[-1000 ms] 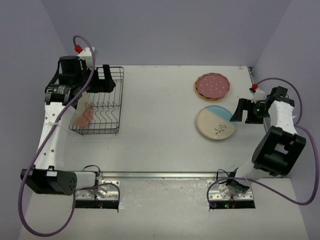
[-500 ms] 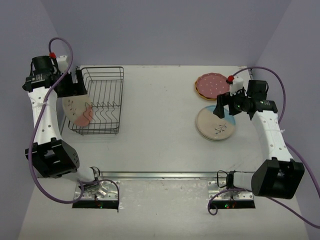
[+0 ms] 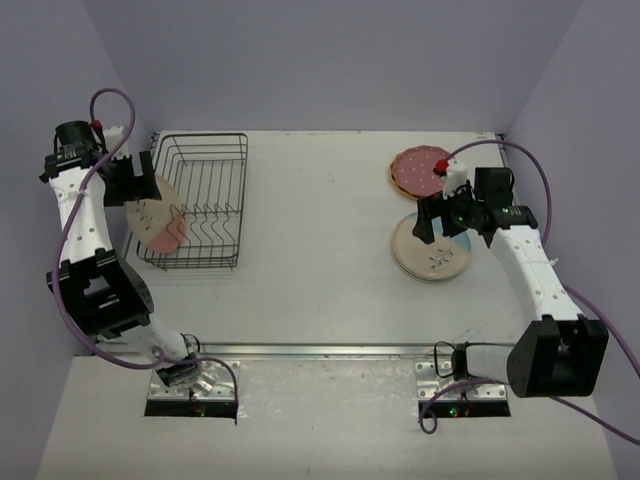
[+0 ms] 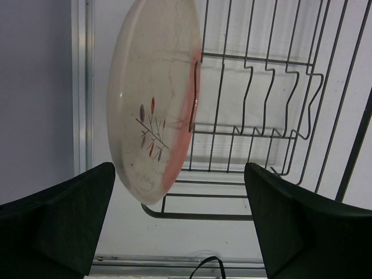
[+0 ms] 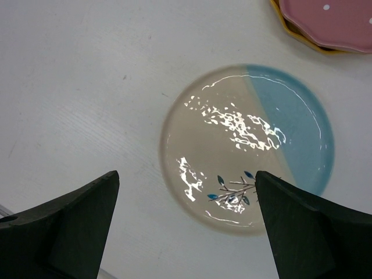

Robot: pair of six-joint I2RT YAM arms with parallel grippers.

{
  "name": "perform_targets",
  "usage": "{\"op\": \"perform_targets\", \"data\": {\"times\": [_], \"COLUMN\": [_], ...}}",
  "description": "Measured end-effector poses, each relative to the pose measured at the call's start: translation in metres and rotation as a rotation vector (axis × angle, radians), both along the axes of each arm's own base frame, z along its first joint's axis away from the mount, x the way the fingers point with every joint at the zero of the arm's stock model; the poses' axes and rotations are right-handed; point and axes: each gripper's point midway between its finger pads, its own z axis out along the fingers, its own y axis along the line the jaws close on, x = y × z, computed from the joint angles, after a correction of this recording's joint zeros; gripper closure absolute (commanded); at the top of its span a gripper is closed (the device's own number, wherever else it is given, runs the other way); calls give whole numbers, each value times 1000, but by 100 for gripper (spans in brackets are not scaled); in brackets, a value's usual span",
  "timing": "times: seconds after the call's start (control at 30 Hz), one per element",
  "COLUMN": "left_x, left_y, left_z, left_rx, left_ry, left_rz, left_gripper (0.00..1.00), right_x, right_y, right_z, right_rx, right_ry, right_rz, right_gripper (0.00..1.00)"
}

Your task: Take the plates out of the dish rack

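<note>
L tool (image 4: 178, 174): fingers spread wide; nothing clamped; sits at far-left of the surface (image 3: 320, 230), just beside the dish rack's left side; aimed at the pink-tint plate.
R tool (image 5: 187, 180): fingers spread wide; nothing held; hangs over the blue-tint plate, clear of it.
dish rack (image 3: 243, 200): dark wire basket w/ grid sides; far-left part of surface; long axis runs near-to-far in top view; upright divider tines in its near half.
pink-tint sprig plate (image 4: 151, 110): cream w/ pink tint + leaf sprig; stands on edge, tilted, at rack's left wall; a short rack wire crosses its rim in L wrist view; can't tell if it's inside or outside that wall; lies ahead of L tool's tips, nearer the view-left finger; no contact seen.
blue-tint sprig plate (image 5: 244, 145): cream w/ blue segment + small sprig; flat, face up; right part of surface; glare on the glaze; top view hints at another plate under it, can't tell for sure.
dotted pink plate (image 3: 425, 168): scalloped, dark pink, white dots; flat, face up; just beyond the blue-tint plate; narrow gap between the two piles in R wrist view.
yellow-orange plate (image 5: 289, 29): scalloped; under the dotted pink plate; only its rim shows.
arms: L arm runs along left edge of surface; R arm reaches in from right edge.
</note>
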Motion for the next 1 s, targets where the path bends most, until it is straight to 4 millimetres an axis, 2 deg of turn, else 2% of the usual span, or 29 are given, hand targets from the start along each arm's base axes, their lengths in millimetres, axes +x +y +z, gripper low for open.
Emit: {"op": "perform_targets", "data": {"times": [0.27, 0.4, 0.53, 0.7, 0.83, 1.0], "left_x": [13, 18, 19, 21, 22, 20], "left_y": [-1, -14, -25, -26, -20, -22], "left_z": [-19, -33, -46, -48, -49, -48], "left_rx": [-61, -152, -224, -237, -208, -219], "left_ry": [-9, -7, 8, -1, 0, 8], "left_rz": [-48, -83, -97, -93, -80, -72], "left_gripper": [32, 41, 55, 79, 92, 100], "right_x": [1, -1, -2, -2, -1, -3], "right_y": [1, 2, 3, 4, 4, 7], "right_z": [1, -3, -5, -4, -3, -2], "right_rx": [6, 13, 19, 26, 31, 48], "right_ry": [-8, -1, 6, 6, 4, 4], "right_rz": [-3, -2, -5, -6, -8, -2], "right_gripper": [1, 1, 1, 1, 1, 1]}}
